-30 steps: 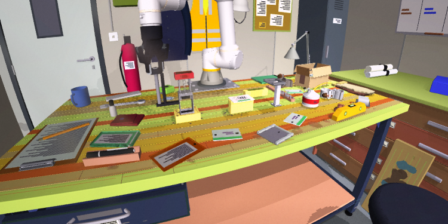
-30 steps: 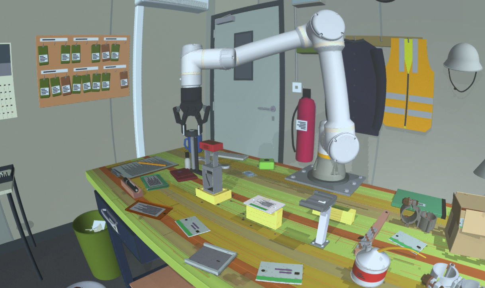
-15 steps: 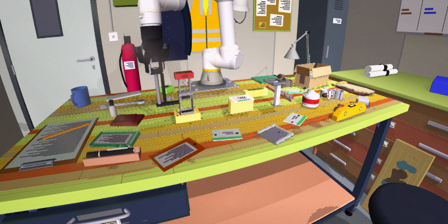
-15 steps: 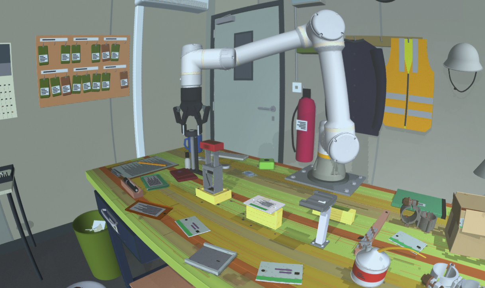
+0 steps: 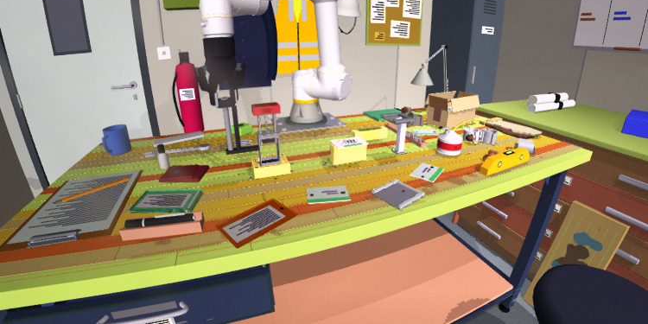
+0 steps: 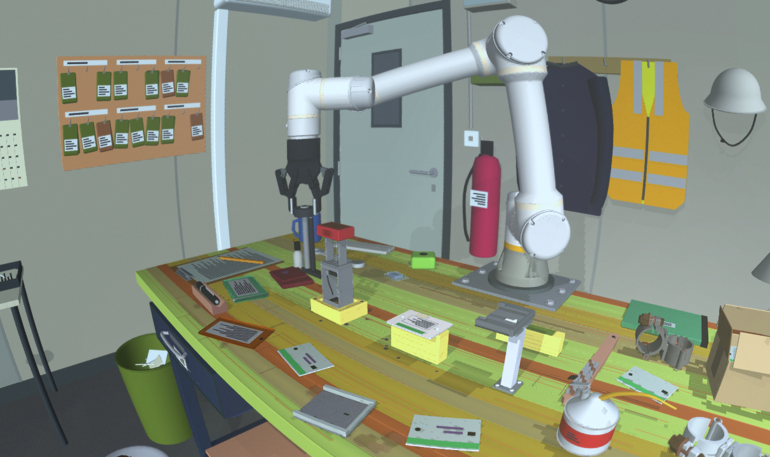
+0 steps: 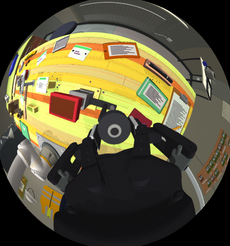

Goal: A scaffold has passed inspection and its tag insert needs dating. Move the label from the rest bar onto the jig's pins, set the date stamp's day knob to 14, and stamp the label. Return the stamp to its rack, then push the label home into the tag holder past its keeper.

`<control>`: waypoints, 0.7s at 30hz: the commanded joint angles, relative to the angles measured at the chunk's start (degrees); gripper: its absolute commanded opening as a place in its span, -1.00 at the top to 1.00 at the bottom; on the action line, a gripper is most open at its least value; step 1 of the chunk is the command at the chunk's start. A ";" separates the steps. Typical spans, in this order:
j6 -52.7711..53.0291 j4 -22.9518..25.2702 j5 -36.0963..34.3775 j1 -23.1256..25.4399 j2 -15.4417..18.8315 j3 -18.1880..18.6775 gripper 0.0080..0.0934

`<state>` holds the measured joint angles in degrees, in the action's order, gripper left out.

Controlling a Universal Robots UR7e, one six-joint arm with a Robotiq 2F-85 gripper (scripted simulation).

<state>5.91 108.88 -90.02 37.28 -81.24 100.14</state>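
The post under the date stamp's round day knob [image 7: 114, 130] is mostly hidden by my fingers in the wrist camera. I am closed on that knob with my gripper [image 5: 223, 95] [image 6: 304, 203], at the top of a dark upright post near the table's back left. The red-topped stamp frame [image 5: 268, 138] [image 6: 336, 267] stands just to the right on its yellow base. The label [image 5: 348, 142] [image 6: 420, 323] lies flat on the yellow jig block further right. A grey T-shaped rest bar [image 6: 511, 347] stands beyond it.
A clipboard [image 5: 74, 206] lies at the table's left end, with a green-framed card [image 5: 166, 200], a maroon pad [image 5: 183, 173] and an orange tag holder [image 5: 256, 221] nearby. Loose labels [image 5: 328, 194] and a grey tray [image 5: 398, 193] lie along the front edge. A blue mug [image 5: 116, 139] stands back left.
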 commanded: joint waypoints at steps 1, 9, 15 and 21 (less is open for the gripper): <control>0.03 0.08 0.02 0.00 -0.01 -0.02 1.00; 0.09 0.08 0.02 0.00 -0.01 -0.02 1.00; 0.09 0.08 0.02 0.00 -0.01 -0.02 1.00; 0.09 0.08 0.02 0.00 -0.01 -0.02 0.80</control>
<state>5.98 108.87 -90.02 37.28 -81.24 100.14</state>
